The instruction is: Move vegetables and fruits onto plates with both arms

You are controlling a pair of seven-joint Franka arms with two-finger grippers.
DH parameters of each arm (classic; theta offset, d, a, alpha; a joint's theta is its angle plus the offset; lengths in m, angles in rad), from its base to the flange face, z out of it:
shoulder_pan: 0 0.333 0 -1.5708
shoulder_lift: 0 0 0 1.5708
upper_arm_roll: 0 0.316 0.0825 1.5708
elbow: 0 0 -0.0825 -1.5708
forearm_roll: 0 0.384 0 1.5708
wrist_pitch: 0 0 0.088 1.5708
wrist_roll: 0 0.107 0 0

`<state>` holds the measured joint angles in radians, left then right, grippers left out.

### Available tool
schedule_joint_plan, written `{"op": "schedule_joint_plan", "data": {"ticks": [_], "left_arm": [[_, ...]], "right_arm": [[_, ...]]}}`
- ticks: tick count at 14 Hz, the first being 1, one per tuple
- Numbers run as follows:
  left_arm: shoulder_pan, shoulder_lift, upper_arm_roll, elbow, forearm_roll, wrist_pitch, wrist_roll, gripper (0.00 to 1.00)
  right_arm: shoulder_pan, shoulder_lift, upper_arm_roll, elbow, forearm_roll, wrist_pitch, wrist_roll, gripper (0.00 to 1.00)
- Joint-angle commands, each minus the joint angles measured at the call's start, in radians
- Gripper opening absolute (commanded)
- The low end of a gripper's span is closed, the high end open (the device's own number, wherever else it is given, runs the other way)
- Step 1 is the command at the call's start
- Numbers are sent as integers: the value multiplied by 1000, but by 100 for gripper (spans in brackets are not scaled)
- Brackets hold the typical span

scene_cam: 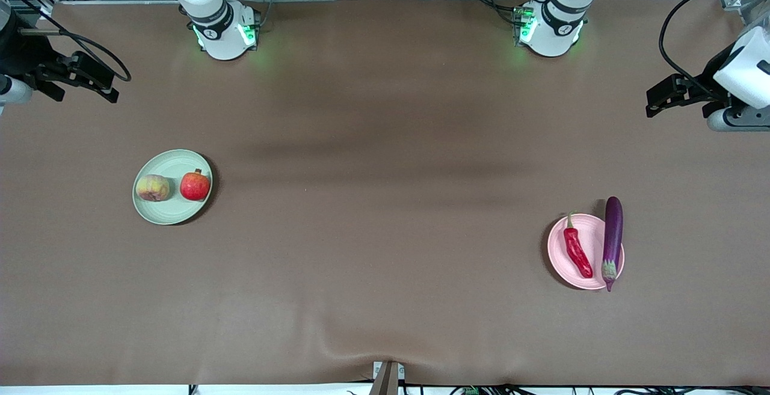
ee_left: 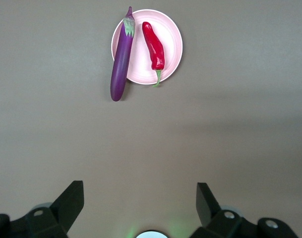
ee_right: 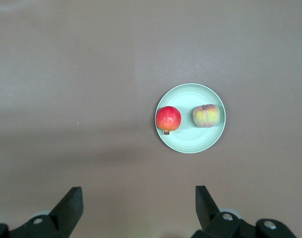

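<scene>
The pale green plate [scene_cam: 170, 214] lies toward the right arm's end of the table. It holds the peach [scene_cam: 153, 187] and the pomegranate [scene_cam: 195, 186], side by side. The pale pink plate [scene_cam: 558, 257] lies toward the left arm's end. It holds the red chili [scene_cam: 577, 249], and the purple eggplant [scene_cam: 612, 240] rests across its rim, overhanging at both ends. My right gripper [scene_cam: 110, 88] is open and empty, raised over its end of the table. My left gripper [scene_cam: 651, 101] is open and empty, raised over the other end. The left wrist view shows the pink plate [ee_left: 171, 44], eggplant [ee_left: 121, 59] and chili [ee_left: 154, 47].
The right wrist view shows the green plate [ee_right: 190, 96], pomegranate [ee_right: 168, 119] and peach [ee_right: 206, 115] on brown table cover [scene_cam: 385, 214]. The arm bases [scene_cam: 222, 34] stand along the table's edge farthest from the front camera. A small bracket [scene_cam: 388, 377] sits at the nearest edge.
</scene>
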<state>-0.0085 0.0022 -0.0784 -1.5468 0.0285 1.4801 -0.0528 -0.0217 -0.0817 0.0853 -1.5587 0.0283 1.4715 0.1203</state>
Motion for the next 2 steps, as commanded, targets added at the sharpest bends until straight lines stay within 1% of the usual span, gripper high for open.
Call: {"op": "schedule_joint_plan", "data": {"ticks": [1, 2], "left_arm": [[12, -14, -8, 4, -15, -18, -4, 100], [10, -13, -8, 4, -13, -18, -4, 100]], "right_arm": [[3, -21, 1, -15, 13, 7, 12, 100], [3, -21, 1, -15, 13, 7, 12, 100]]}}
